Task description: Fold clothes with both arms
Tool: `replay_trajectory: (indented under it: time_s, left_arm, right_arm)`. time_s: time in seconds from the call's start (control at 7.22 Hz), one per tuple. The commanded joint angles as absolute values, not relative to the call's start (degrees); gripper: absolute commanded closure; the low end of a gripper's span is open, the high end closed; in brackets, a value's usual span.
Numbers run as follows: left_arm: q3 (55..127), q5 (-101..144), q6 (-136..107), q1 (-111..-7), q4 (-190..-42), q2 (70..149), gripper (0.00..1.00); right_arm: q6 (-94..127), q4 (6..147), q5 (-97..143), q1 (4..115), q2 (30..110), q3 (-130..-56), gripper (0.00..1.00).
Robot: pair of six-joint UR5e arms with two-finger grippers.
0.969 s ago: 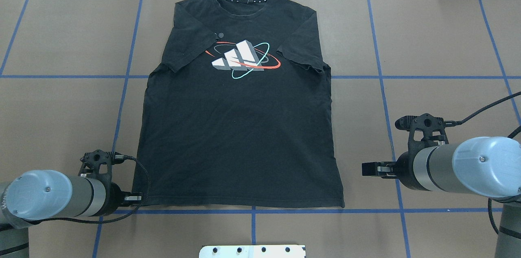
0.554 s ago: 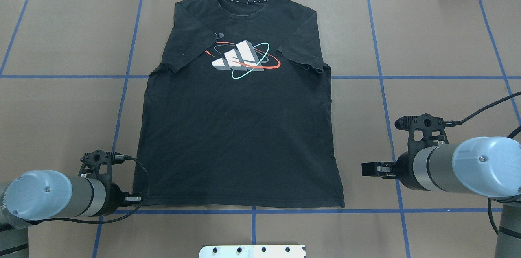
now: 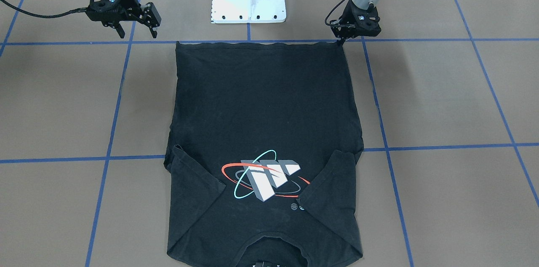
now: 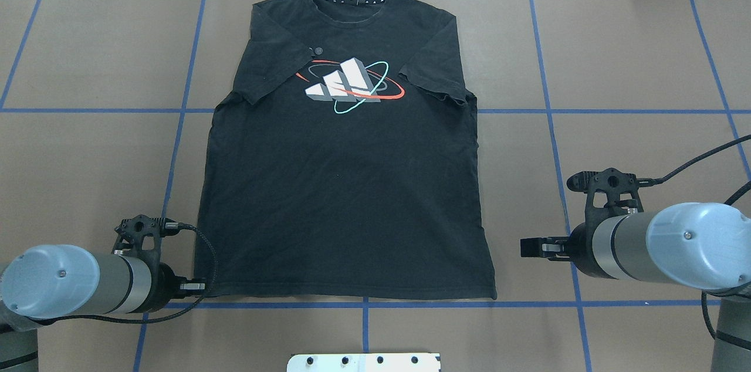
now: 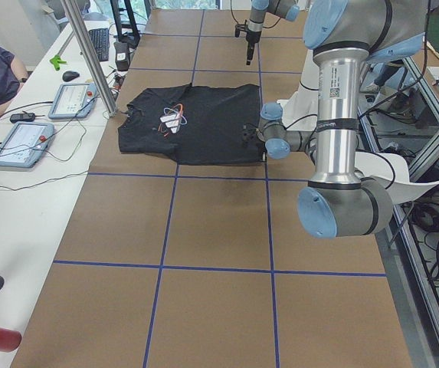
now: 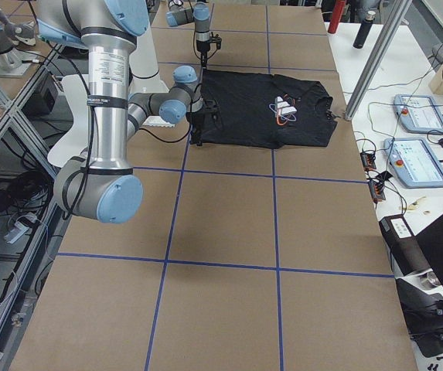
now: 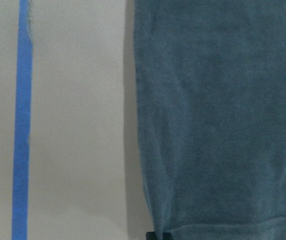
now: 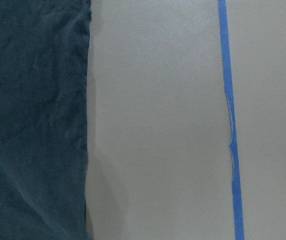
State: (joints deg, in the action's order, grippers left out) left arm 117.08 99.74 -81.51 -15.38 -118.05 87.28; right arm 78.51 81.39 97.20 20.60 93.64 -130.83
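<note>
brown paper-covered bench (image 4: 88, 184), gridded in blue tape (image 4: 176, 143). the black t-shirt (image 4: 346, 196) lies flat at centre, print up, collar at the far edge, sleeves folded inward. the left end effector (image 3: 340, 39) reads as closed on the near hem corner. the right end effector (image 3: 137, 31) has its fingers spread, off the cloth, beside the opposite hem corner. recommendation: lower the right one onto that corner, pinch both layers, then lift both corners level.

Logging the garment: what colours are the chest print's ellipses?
One red, one teal, on the chest print; clearest in the overhead exterior view.
</note>
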Motion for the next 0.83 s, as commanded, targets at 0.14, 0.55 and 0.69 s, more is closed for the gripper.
replay_trajectory:
  time_s: [0.14, 0.55, 0.69]
  left_arm:
    - [117.68, 99.76, -81.56, -15.38, -118.12, 87.36, 1.0]
    - [118.65, 99.14, -81.74, -15.38, -118.12, 87.36, 1.0]
    - [118.74, 98.97, -81.74, -15.38, -118.12, 87.36, 1.0]
  right_arm:
    - [79.45, 81.3, 96.15, 17.93, 92.9, -129.55, 0.0]
    - [82.6, 76.64, 94.24, 15.39, 88.36, -123.69, 0.01]
    - [84.27, 76.64, 91.43, 13.38, 86.42, -122.18, 0.02]
